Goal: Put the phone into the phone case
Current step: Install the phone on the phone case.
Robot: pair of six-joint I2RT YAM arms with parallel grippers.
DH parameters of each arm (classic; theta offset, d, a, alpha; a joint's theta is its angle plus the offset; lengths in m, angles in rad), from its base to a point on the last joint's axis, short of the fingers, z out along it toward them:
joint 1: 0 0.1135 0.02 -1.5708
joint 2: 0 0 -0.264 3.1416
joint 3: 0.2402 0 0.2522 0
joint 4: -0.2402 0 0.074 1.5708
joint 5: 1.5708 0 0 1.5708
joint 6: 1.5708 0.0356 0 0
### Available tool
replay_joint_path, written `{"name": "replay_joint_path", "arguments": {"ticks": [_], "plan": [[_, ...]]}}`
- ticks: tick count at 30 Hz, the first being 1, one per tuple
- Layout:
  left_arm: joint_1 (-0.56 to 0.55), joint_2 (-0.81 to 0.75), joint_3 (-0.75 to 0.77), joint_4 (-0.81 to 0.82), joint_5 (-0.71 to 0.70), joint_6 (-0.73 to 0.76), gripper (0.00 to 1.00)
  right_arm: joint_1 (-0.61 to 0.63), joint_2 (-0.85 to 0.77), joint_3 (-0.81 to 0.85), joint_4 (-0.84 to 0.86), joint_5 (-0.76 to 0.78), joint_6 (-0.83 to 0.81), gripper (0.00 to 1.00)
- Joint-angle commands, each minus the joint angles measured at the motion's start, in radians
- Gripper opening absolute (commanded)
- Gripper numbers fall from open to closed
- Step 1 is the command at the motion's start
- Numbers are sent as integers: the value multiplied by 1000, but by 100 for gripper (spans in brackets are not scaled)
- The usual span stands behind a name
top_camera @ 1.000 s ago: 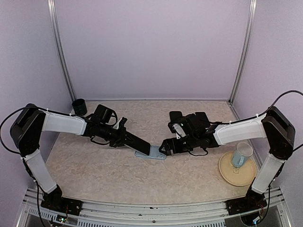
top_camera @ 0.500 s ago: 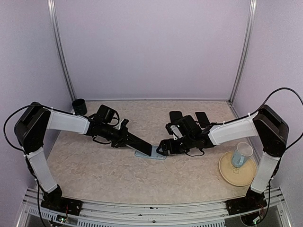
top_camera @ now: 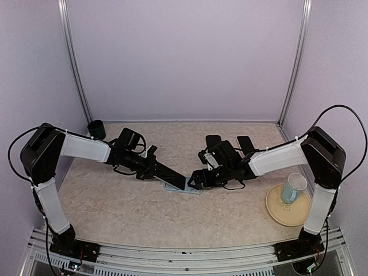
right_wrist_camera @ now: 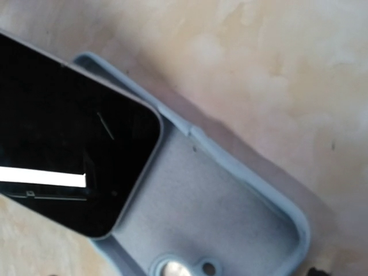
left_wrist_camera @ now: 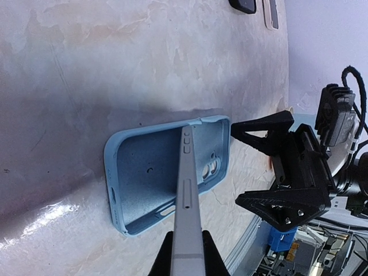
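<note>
The light blue phone case (top_camera: 194, 190) lies open side up on the table, its camera hole (left_wrist_camera: 211, 167) towards the right arm. My left gripper (top_camera: 152, 167) is shut on the phone (top_camera: 171, 176), a dark slab held on a slant. Its free end dips into the case (left_wrist_camera: 144, 178). In the left wrist view the phone's grey edge (left_wrist_camera: 187, 195) runs up from between my fingers (left_wrist_camera: 164, 259). My right gripper (left_wrist_camera: 236, 164) stands open just past the case's camera end with nothing in it. The right wrist view shows the phone's black screen (right_wrist_camera: 63, 155) over the case's floor (right_wrist_camera: 213, 201).
A black cup (top_camera: 96, 130) stands at the back left corner. Two dark flat items (top_camera: 214, 140) (top_camera: 244, 141) lie at the back behind the right arm. A tan plate (top_camera: 276, 214) at the right carries a light blue mug.
My right gripper has slid left, closer to the case's camera end. The left arm has carried the phone a little further right over the case.
</note>
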Motion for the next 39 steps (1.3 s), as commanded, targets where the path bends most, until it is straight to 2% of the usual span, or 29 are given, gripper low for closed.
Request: {"name": "replay_joint_path", "arguments": {"ticks": [1,39], "plan": [[-11,28,20,31,15,-26,0,13,26,28,26,-21,8,91],[-71,105,-38,221,25,-162,0,36,69,38,85,-86,40,88]]}}
